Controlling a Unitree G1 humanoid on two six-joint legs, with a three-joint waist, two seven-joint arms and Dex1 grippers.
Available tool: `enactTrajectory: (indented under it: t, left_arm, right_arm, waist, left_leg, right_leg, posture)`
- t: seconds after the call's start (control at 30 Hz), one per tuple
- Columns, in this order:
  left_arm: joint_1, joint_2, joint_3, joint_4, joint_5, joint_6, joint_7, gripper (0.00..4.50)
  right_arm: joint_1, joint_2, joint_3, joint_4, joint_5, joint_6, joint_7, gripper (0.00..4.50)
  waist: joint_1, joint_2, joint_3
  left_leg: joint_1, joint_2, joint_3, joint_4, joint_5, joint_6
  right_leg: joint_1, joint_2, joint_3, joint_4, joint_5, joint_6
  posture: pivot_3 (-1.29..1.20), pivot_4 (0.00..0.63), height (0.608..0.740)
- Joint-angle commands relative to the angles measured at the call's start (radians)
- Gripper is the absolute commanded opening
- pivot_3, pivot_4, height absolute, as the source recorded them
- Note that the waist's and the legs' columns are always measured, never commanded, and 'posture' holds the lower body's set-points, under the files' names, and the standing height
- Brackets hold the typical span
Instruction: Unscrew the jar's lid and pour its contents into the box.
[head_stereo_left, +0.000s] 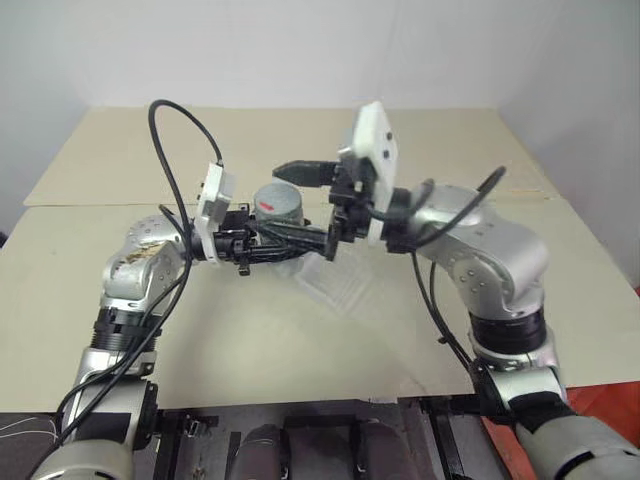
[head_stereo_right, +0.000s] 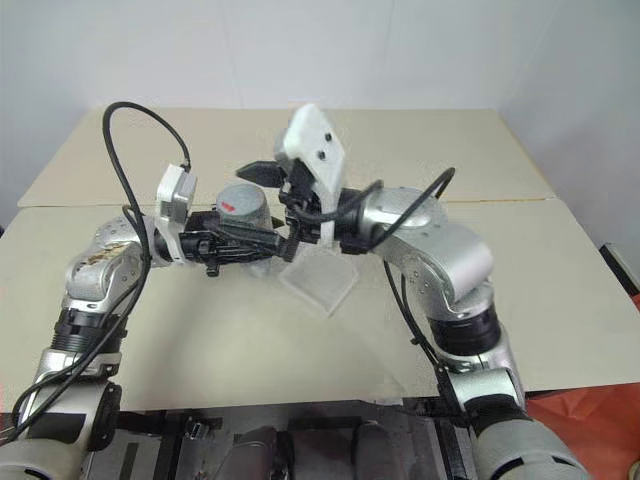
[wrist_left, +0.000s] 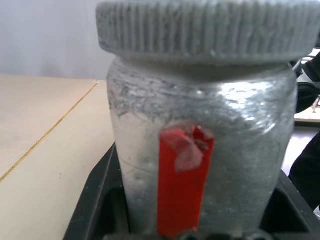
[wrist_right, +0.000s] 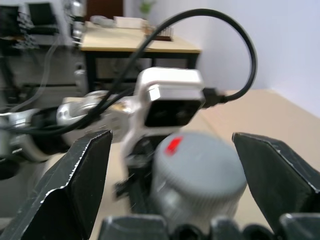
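Silvery jar (wrist_left: 200, 150) upright, red label strip, ribbed grey lid (head_stereo_left: 277, 197) on (red mark on top); clear box (head_stereo_right: 322, 276) near the tabletop's centre.

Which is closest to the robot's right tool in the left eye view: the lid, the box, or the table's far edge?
1. The lid, between the open right tool's fingers.
2. The box, on the table just below.
3. The table's far edge, far behind.

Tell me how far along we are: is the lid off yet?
Not yet. Done: the left pincer is shut on the jar, holding it upright above the table. In hand: the right pincer is open astride the lid, which is still on. Left: unscrewing, then pouring into the box.
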Motion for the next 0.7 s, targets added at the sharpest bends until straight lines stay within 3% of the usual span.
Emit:
enactTrajectory:
  t: [0.03, 0.33, 0.7]
  left_arm:
    - [-0.015, -0.004, 0.006, -0.027, -0.003, -0.036, -0.020, 2.01]
    - [-0.010, 0.000, 0.025, -0.031, -0.020, -0.050, -0.041, 2.01]
    - [0.020, 0.039, 0.047, -0.066, -0.046, -0.036, -0.076, 2.01]
  right_arm:
    - [-0.039, 0.022, 0.010, 0.043, -0.039, -0.014, -0.038, 4.47]
    - [-0.051, 0.020, -0.031, 0.112, -0.021, -0.031, -0.002, 4.47]
    - [0.011, -0.134, -0.132, 0.120, 0.053, -0.049, 0.101, 4.47]
  waist:
    - [0.001, 0.000, 0.000]
    - [0.000, 0.000, 0.000]
    - [0.000, 0.000, 0.000]
  left_leg:
    - [0.000, 0.000, 0.000, 0.000, 0.000, 0.000]
    - [0.000, 0.000, 0.000, 0.000, -0.001, 0.002]
    - [0.000, 0.000, 0.000, 0.000, -0.003, 0.005]
  right_leg:
    - [0.000, 0.000, 0.000, 0.000, 0.000, 0.000]
    - [0.000, 0.000, 0.000, 0.000, 0.000, 0.000]
    - [0.000, 0.000, 0.000, -0.001, 0.000, 0.000]
  posture:
    - [0.00, 0.150, 0.740]
    - [0.00, 0.150, 0.740]
    - [0.00, 0.150, 0.740]
